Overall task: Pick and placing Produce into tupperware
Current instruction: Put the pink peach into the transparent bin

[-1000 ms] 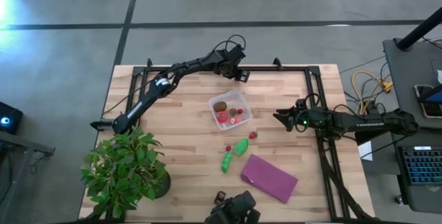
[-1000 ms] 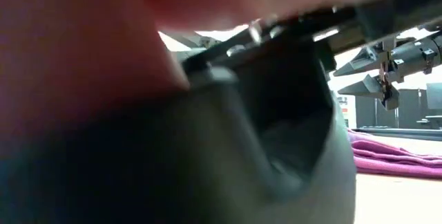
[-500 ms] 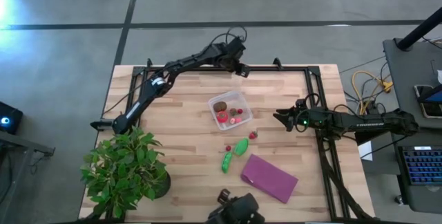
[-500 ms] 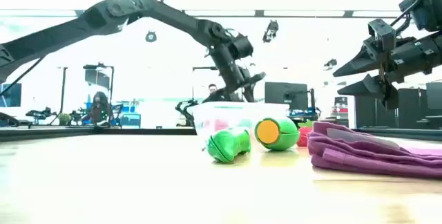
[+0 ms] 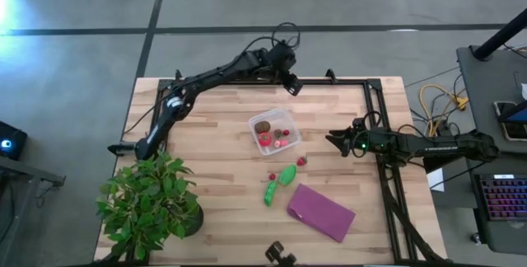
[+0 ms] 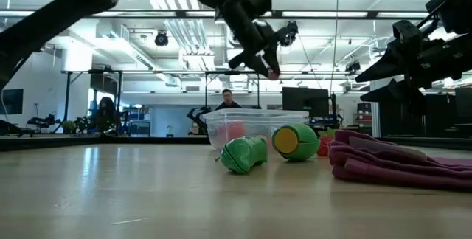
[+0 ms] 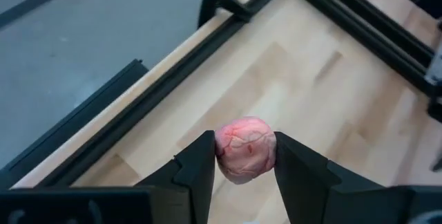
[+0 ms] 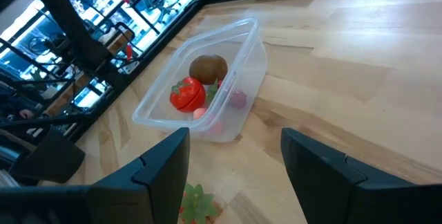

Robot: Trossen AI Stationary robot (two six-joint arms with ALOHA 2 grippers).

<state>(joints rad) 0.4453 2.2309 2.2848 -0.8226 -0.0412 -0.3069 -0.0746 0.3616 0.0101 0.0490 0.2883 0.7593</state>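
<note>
My left gripper (image 5: pixel 291 85) hangs high over the table's far edge, shut on a small pink round piece (image 7: pixel 245 148); the low view shows it above the tupperware (image 6: pixel 271 69). The clear tupperware (image 5: pixel 273 131) stands mid-table and holds a brown ball (image 8: pixel 208 67), a red ball (image 8: pixel 188 93) and small pink pieces. Two green pods (image 5: pixel 287 175) (image 5: pixel 270 192) and a small red piece (image 5: pixel 301 161) lie on the wood near it. My right gripper (image 5: pixel 332 142) waits open, to the right of the tupperware (image 8: pixel 200 92). My left gripper pinches the pink round piece (image 7: pixel 243 156) between its two fingertips (image 7: pixel 200 165), one on either side of it. The fingers slant downward. The piece is lifted clear, high above the wood near the table's far edge.
A flat purple cloth (image 5: pixel 321 212) lies toward the near right. A leafy potted plant (image 5: pixel 148 205) stands at the near left corner. Black frame rails (image 5: pixel 346 81) run along the far and right edges. Bare wood lies left of the tupperware.
My left gripper has risen with the pink piece, as the low view shows, its arm stretching toward the far right. A dark thing at the table's near edge that blocked the low camera a second ago has drawn back.
</note>
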